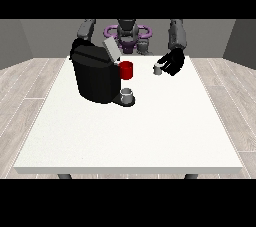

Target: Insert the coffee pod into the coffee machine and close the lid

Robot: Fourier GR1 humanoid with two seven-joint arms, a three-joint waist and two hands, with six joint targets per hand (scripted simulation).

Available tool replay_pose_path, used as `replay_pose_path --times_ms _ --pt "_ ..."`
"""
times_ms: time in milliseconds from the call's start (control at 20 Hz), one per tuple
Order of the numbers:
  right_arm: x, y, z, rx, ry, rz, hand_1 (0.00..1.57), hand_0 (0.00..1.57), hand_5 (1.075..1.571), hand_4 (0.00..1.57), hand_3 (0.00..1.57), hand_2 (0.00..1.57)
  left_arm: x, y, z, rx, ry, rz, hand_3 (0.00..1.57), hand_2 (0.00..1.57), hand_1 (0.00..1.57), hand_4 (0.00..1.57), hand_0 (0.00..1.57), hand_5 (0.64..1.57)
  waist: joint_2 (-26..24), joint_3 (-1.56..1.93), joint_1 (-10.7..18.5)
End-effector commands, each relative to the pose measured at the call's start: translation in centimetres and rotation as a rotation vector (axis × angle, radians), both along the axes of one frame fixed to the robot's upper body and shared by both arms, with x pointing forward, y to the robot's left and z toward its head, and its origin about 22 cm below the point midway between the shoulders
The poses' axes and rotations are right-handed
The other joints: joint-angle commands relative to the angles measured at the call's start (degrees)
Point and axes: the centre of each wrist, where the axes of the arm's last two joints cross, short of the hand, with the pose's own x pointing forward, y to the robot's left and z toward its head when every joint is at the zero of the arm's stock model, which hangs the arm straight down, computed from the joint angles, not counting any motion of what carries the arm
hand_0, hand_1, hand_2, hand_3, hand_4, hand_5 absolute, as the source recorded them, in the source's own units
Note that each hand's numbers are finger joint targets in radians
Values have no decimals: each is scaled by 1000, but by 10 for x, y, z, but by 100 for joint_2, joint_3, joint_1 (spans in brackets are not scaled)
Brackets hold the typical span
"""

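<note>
A black coffee machine point(95, 77) stands on the left part of the white table point(131, 136), its grey lid point(111, 50) tilted up and open. A small grey cup point(127, 94) sits on the machine's drip base. The small grey coffee pod point(158, 69) is at the table's far side, right of the machine. The hand at the view's right point(173, 62) is right beside the pod, its fingers curled close to it; whether they touch it is unclear. The hand at the view's left is hidden behind the machine.
The machine's red pod holder is fixed to its side, above the grey cup. The robot's torso point(128, 33) rises behind the table's far edge. Wooden floor surrounds the table.
</note>
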Motion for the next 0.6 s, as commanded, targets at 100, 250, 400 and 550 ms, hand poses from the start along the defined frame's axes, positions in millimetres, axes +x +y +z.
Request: replay_pose_path --times_ms 100,250,400,550 --pt "-3 2 -19 0 -4 6 0 0 1571 407 0 0 21 -28 45 19 -40 -73 1292 1331 1256 545 1256 1571 -97 0 -30" --pt "2 -5 -12 12 7 24 0 0 1571 492 0 0 23 -17 61 7 -75 -96 1288 1332 1255 556 1255 1571 -109 -1 -4" --pt "-1 9 -16 25 -5 25 0 0 1571 475 0 0 32 -31 78 -8 -50 -80 1288 1332 1255 556 1255 1571 -89 -1 -183" --pt "5 21 5 19 -46 71 0 0 1571 495 0 0 36 -18 95 -25 -107 -62 1288 1332 1255 556 1255 1571 55 -3 -371"
